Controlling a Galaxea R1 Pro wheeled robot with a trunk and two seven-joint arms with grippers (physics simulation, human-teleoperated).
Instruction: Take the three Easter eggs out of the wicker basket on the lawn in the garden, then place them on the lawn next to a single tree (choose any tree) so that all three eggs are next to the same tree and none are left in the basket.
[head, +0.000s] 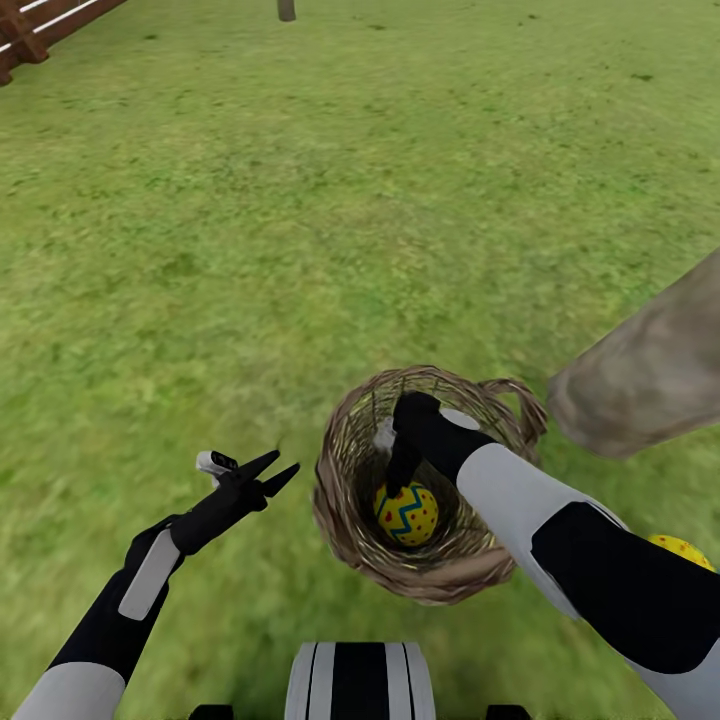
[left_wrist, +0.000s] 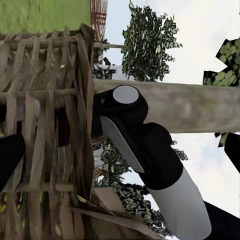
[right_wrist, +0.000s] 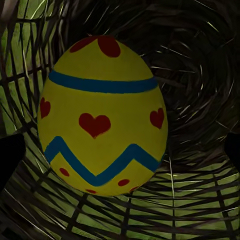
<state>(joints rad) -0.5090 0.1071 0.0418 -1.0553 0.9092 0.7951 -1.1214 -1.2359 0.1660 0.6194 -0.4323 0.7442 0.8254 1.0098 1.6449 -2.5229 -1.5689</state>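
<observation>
Our right gripper (head: 400, 478) reaches down inside the wicker basket (head: 345, 500), just above the one egg (head: 407, 513) lying at its bottom; whether its fingers are apart or together we cannot tell. Our left gripper (head: 272, 472) hovers beside the basket, fingers apart and empty. A second egg (head: 683, 550) already lies on the lawn (head: 300, 200) near the thick tree trunk (head: 650, 375). We judge the task well along, with this egg yet to move.

Right arm (head: 600, 560) hides most of a second egg (head: 683, 549)
</observation>
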